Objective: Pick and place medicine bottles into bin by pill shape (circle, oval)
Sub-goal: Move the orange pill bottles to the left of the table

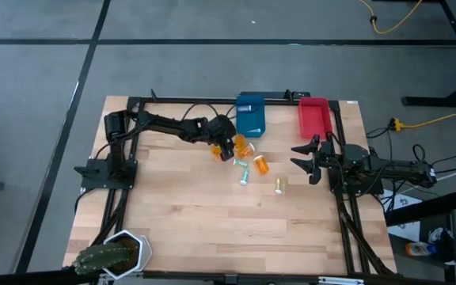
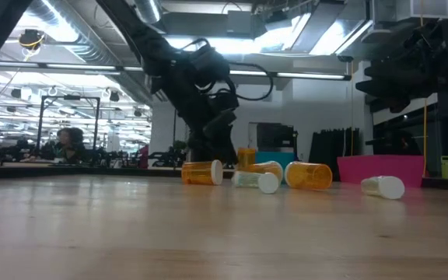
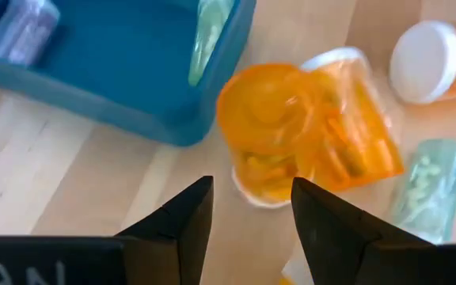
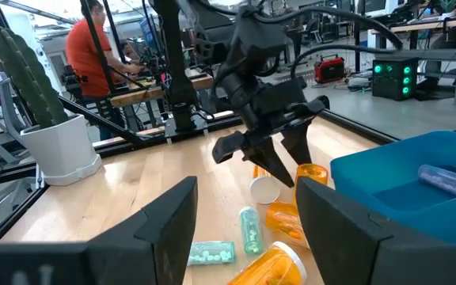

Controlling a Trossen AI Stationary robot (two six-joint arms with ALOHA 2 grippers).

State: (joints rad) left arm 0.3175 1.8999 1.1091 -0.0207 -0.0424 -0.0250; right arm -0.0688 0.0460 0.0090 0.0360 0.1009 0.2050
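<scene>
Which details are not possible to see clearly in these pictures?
- Pill shapes: in the high view the medicine bottles are too small; in the left wrist view the orange bottles are blurred.
- Red bin contents: the low view shows only its wall.
- Blue bin: cut off by the left wrist view's edge.

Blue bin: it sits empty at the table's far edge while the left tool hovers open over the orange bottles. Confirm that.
Not empty. The left wrist view shows the blue bin already holding bottles: a purple bottle and a pale green bottle. The rest stands: the bin sits at the table's far edge, and the left tool hovers open over the orange bottles.
</scene>
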